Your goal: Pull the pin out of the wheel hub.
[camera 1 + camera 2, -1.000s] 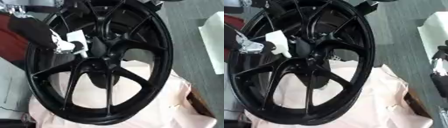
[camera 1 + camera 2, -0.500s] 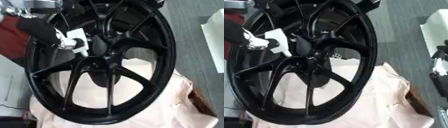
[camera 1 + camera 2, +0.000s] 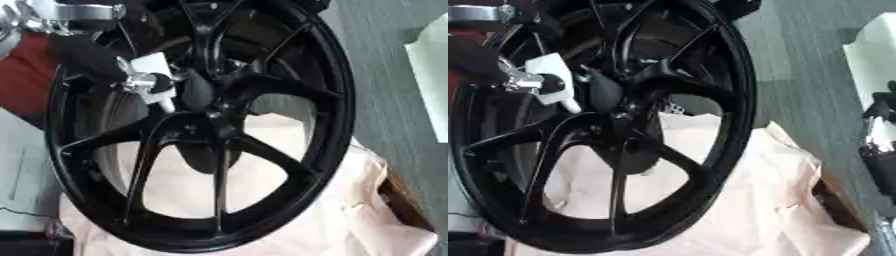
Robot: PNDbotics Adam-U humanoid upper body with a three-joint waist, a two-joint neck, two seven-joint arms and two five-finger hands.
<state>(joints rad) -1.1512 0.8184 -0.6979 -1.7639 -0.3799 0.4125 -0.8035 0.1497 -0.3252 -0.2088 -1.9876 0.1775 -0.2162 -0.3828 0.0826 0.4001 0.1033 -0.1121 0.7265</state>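
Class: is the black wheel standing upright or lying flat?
Lying flat: the black wheel lies face up above the pale cloth, spokes facing the camera.

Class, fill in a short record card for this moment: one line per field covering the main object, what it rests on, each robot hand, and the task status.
Main object: black spoked wheel, lying roughly flat, face up
Support: pale pink cloth under and behind the wheel
Left hand: left hand at the hub, by a white piece; its grip cannot be made out
Right hand: right hand at the right edge of the right eye view, away from the wheel
Task status: pin not discernible, so removal cannot be confirmed
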